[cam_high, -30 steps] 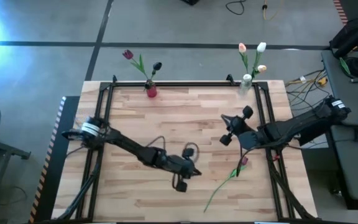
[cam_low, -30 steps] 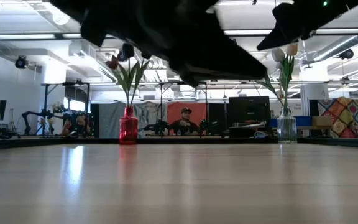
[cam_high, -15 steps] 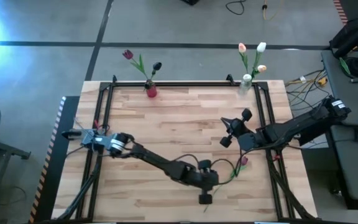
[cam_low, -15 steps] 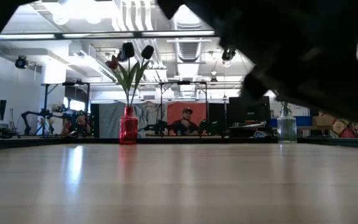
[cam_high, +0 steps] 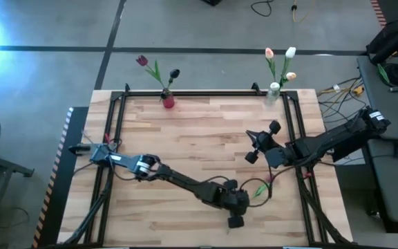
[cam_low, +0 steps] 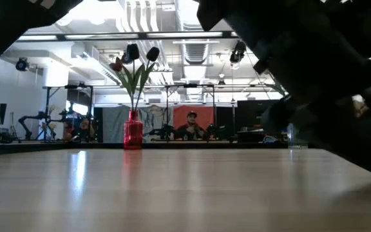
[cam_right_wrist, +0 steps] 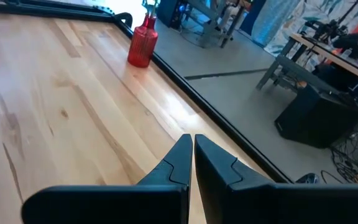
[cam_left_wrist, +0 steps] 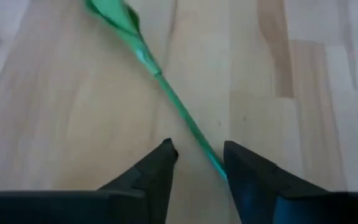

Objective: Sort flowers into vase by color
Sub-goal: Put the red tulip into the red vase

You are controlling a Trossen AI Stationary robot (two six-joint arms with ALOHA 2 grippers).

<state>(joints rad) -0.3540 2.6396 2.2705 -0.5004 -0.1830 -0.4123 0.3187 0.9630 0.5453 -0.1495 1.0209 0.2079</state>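
Overhead: pale wood table [cam_high: 199, 131], grey floor; left claw [cam_left_wrist: 197, 163] apart astride stem [cam_left_wrist: 179, 112]; right claw [cam_right_wrist: 192, 158] together.

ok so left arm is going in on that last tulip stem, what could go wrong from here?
1. The stem runs diagonally between the open left gripper fingers, close to one finger. Closing may pinch it off-centre or push it aside.
2. It is thin and flat on the table, so the fingers could scrape the wood and miss.
3. The shut right gripper hangs near the flower's head; lifting could swing the flower into it.
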